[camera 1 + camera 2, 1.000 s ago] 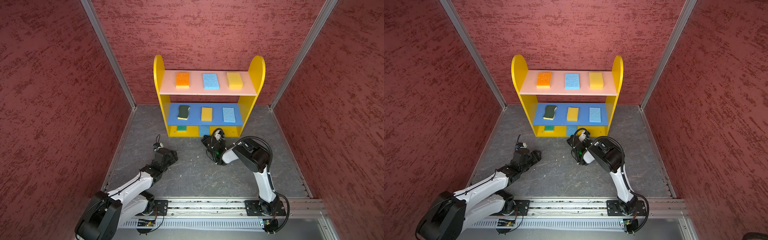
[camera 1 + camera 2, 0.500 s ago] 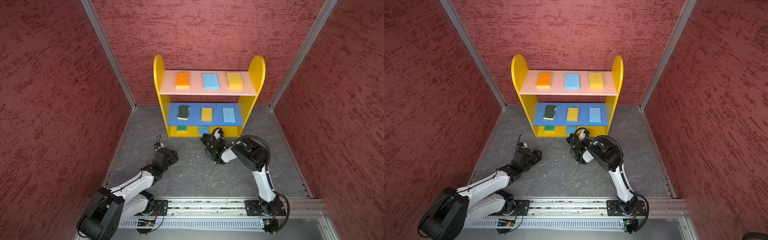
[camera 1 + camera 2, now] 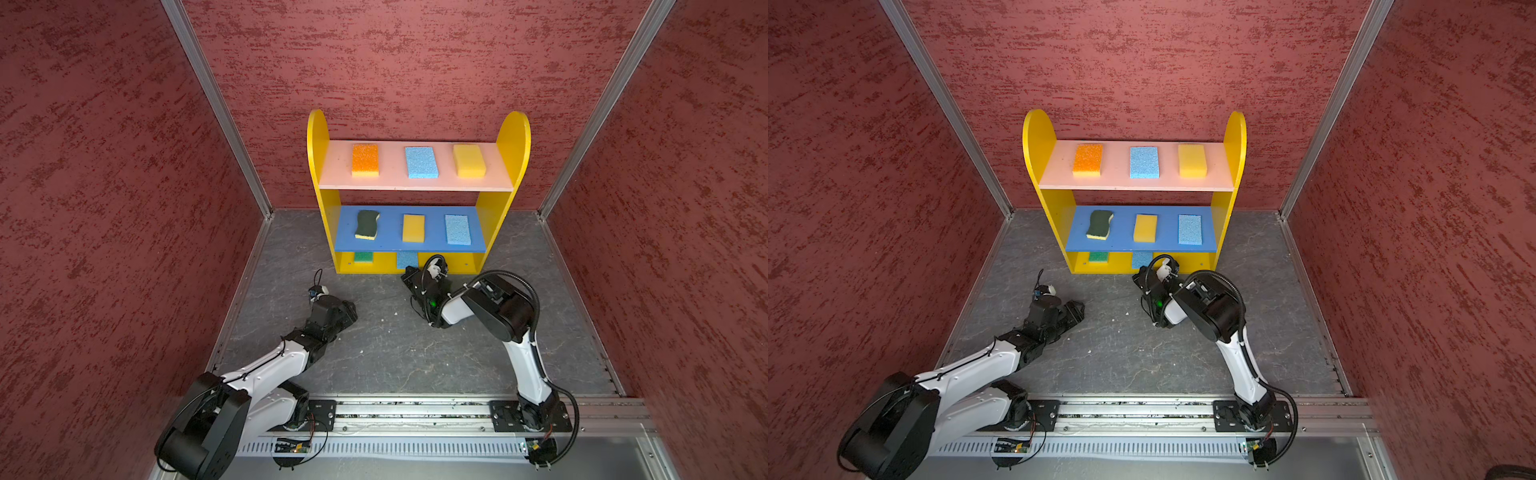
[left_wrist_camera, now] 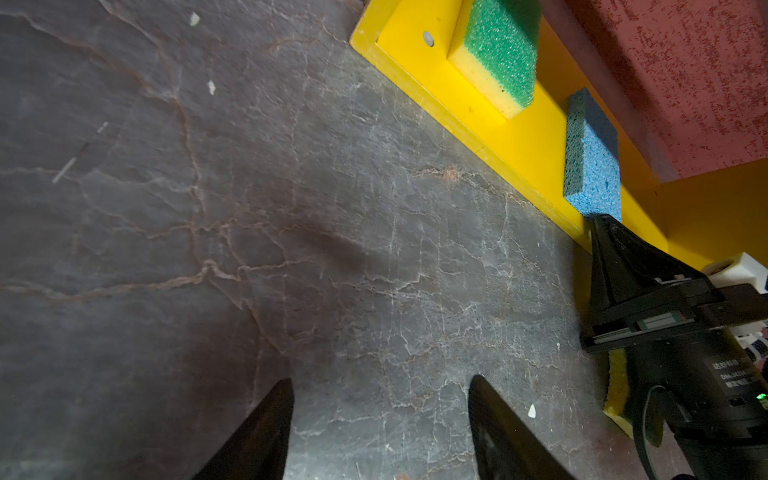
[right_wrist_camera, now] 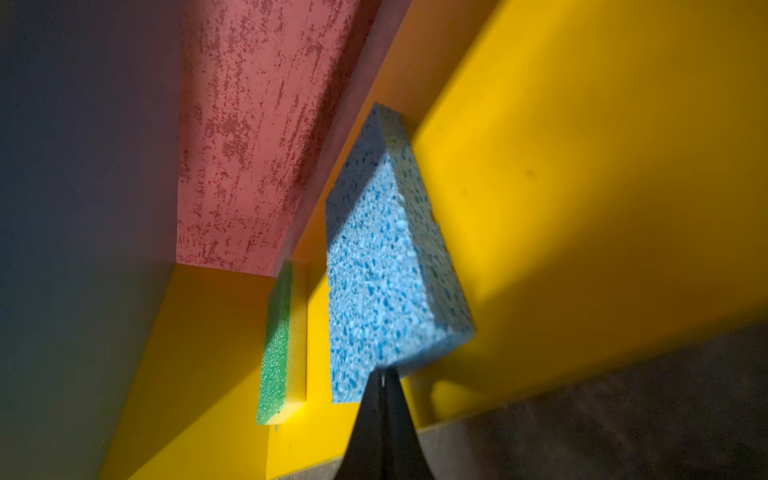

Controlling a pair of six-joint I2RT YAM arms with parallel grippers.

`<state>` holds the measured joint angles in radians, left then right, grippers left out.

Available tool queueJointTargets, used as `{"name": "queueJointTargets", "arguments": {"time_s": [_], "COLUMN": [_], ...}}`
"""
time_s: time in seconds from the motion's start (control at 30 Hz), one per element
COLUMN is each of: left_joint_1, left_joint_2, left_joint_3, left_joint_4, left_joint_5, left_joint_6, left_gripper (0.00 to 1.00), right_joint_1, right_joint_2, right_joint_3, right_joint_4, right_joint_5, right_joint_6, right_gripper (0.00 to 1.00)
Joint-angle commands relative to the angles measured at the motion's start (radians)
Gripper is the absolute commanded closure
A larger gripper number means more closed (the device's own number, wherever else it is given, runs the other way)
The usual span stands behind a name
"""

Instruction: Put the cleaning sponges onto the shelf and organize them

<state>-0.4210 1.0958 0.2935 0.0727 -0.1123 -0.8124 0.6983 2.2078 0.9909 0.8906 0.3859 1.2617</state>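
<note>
- The right gripper (image 5: 384, 388) is seen with its jaws pressed together and nothing pinched; its tip appears to be set against the near short end of the light blue sponge (image 5: 382, 270)
- That sponge is found lying flat on the yellow base (image 4: 478, 120) of the shelf (image 3: 513, 137), beside the green-topped sponge (image 4: 503, 50) but apart from it
- The coming move is judged to turn on one relation: the blue sponge lies straight ahead of the closed tip, with its long axis running front to back into the shelf, nearly in line with the gripper. A forward push would be expected to slide it deeper, while an off-centre contact could skew it
- The right arm is much the nearer; the left gripper (image 4: 380, 378) is held spread and empty over bare floor (image 4: 249, 208), well apart from the shelf
- A row of three sponges (image 3: 421, 162) is seen on the pink upper board (image 3: 415, 185), and another on the blue middle board (image 3: 390, 243)
- A yellow foam edge (image 4: 617, 386) is glimpsed on the floor under the right gripper's body in the left wrist view. It is judged to be the last scourer, though its shape cannot be made out
- Free space on the base is seen to the right of the blue sponge in both top views
</note>
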Motion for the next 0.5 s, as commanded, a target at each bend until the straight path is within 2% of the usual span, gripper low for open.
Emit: {"name": "queueJointTargets", "arguments": {"time_s": [0.0, 0.47], "left_joint_1": [0.000, -0.016], "left_joint_2": [0.006, 0.024], "left_joint_3": [-0.004, 0.009], "left_joint_4": [0.021, 0.010], "left_joint_5": [0.002, -0.006], "left_joint_6": [-0.004, -0.004], "left_gripper": [0.33, 0.33], "right_joint_1": [-0.007, -0.016], "right_joint_2": [0.036, 0.043], "right_joint_3": [0.015, -0.004], "right_joint_4": [-0.018, -0.039], "right_joint_5": [0.008, 0.041], "right_joint_6": [0.012, 0.042], "right_gripper": [1.00, 1.00]}}
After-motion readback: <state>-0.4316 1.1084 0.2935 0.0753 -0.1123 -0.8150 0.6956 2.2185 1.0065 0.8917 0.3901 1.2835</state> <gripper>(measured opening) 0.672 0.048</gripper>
